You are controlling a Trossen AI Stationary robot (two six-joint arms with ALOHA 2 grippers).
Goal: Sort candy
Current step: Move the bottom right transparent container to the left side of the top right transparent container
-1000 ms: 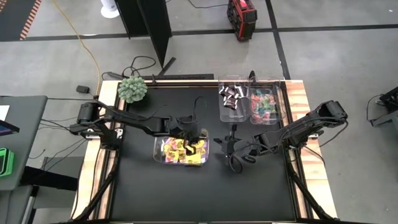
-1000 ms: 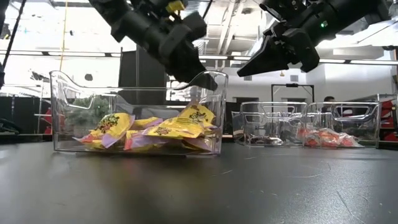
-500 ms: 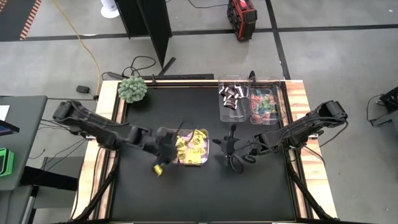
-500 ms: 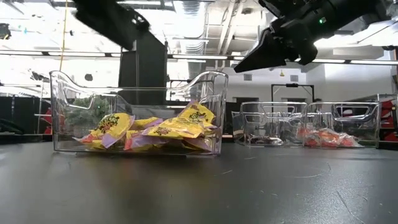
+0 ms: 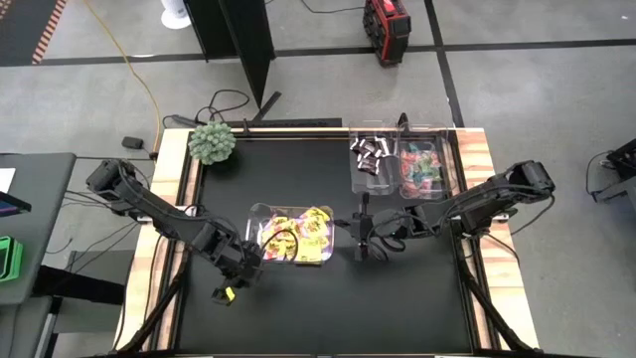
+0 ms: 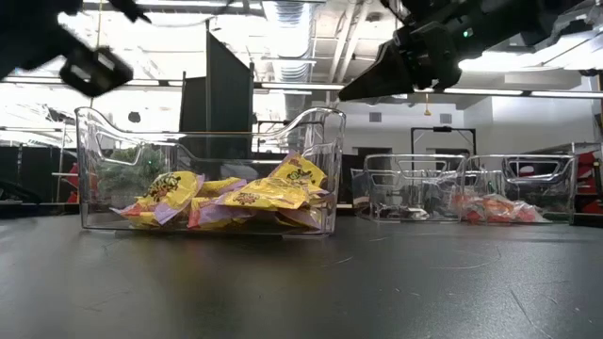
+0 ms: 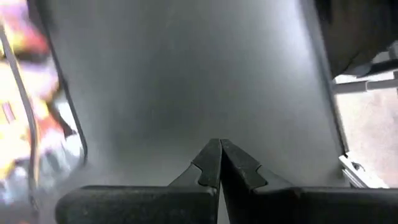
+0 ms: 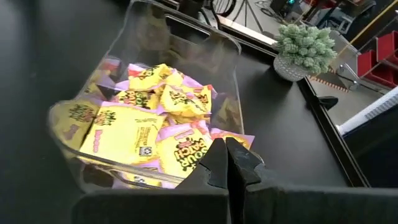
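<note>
From above, the left gripper [image 5: 227,292] is hanging over the black table [image 5: 298,308] near its front left, just off the clear bin [image 5: 291,235] of yellow packets [image 5: 309,236]. The right gripper [image 5: 362,242] is sitting just beside that bin's right end. Dark mini bars [image 5: 367,151] and teal-and-pink sweets [image 5: 421,166] are lying in the two back bins.

At table height, the yellow packets [image 6: 247,196] are resting inside the near bin [image 6: 207,169].

The left wrist view, blurred, is showing fingertips [image 7: 217,163] pressed together, seemingly empty.

The right wrist view is showing fingertips [image 8: 226,162] also pinched together, empty, facing the packets [image 8: 121,132].
</note>
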